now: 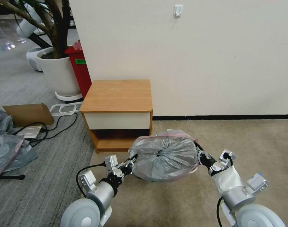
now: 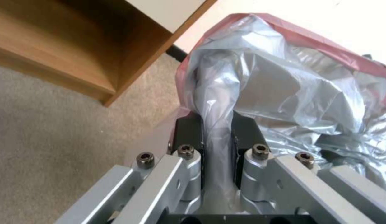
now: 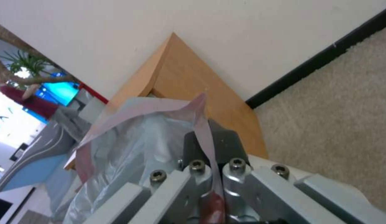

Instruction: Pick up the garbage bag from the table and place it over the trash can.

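Observation:
The garbage bag, crinkled grey plastic with a pinkish-red rim, hangs stretched between my two grippers well above the carpet, in front of the table. My left gripper is shut on the bag's left side; in the left wrist view a fold of grey film runs between the black fingers. My right gripper is shut on the right side, and the right wrist view has the pink rim pinched in the right gripper. The trash can is hidden. The table top is bare.
The wall stands right behind the table. To the left are a red bin, a white plant pot, a cardboard box, cables and a heap of grey and pink plastic. Open beige carpet lies to the right.

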Robot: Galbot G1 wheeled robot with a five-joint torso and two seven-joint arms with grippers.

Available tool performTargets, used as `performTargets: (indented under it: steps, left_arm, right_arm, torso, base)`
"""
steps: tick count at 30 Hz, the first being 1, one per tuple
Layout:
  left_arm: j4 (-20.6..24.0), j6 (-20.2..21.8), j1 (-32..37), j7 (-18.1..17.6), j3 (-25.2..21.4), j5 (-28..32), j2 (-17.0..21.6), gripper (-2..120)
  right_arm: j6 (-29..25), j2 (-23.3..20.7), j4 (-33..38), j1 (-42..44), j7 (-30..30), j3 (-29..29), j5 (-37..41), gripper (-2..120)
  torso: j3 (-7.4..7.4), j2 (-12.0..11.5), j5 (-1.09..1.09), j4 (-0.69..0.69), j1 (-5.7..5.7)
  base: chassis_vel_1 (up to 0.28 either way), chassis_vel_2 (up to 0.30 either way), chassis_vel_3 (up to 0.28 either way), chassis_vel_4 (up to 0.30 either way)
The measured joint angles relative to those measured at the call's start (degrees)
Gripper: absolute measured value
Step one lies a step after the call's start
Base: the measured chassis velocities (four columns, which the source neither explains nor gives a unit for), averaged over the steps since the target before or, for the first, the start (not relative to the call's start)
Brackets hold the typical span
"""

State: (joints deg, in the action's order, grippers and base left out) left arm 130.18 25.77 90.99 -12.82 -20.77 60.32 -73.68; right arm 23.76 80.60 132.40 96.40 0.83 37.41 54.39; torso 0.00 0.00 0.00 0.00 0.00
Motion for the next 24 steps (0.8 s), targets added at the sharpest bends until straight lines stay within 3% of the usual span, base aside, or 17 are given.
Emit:
performTargets:
  steps: [11, 14, 17, 20, 22, 24]
  left_arm:
    - [-1.5, 0.5, -0.7, -0.8, -0.9, 9.6, -0.4, 8]
    - [-2.4, 2.5, -1.1, -1.0, -1.3, 12.3, -0.5, 8]
    - [-2.8, 3.6, -1.0, 0.3, -1.5, 11.5, -0.3, 8]
    - [-3.7, 5.4, -0.4, 5.6, -1.8, 4.4, 0.3, 8]
    - [-3.7, 5.4, -0.4, 5.6, -1.8, 4.4, 0.3, 8]
    - [-3.8, 6.0, 0.0, 9.3, -1.9, 0.0, 0.9, 8]
  right_arm:
    - [1.1, -0.2, -1.3, 0.5, -1.7, -1.3, 2.1, 0]
    - [2.8, -0.1, -1.5, -0.2, -0.9, -1.8, 7.1, 0]
    - [4.2, 0.0, -1.6, -0.7, 0.9, -1.8, 11.5, 0]
    - [5.6, -0.2, -2.1, -1.4, 2.8, -0.8, 17.2, 0]
    - [5.6, -0.2, -2.1, -1.4, 2.8, -0.8, 17.2, 0]
    - [6.4, -0.8, -3.3, -2.0, 4.0, 0.6, 20.5, 0]
  torso:
    - [0.0, 0.0, -0.01, 0.0, 0.0]
    - [0.0, 0.0, 0.0, 0.0, 0.0]
    - [0.0, 0.0, 0.0, 0.0, 0.0]
    - [0.0, 0.0, 0.0, 0.0, 0.0]
    - [0.0, 0.0, 0.0, 0.0, 0.0]
    - [0.0, 0.0, 0.0, 0.0, 0.0]
  base:
    - [0.0, 0.0, 0.0, 0.0]
    - [0.0, 0.0, 0.0, 0.0]
    - [0.0, 0.0, 0.0, 0.0]
    - [0.0, 0.0, 0.0, 0.0]
    - [0.0, 0.0, 0.0, 0.0]
    - [0.0, 0.0, 0.0, 0.0]
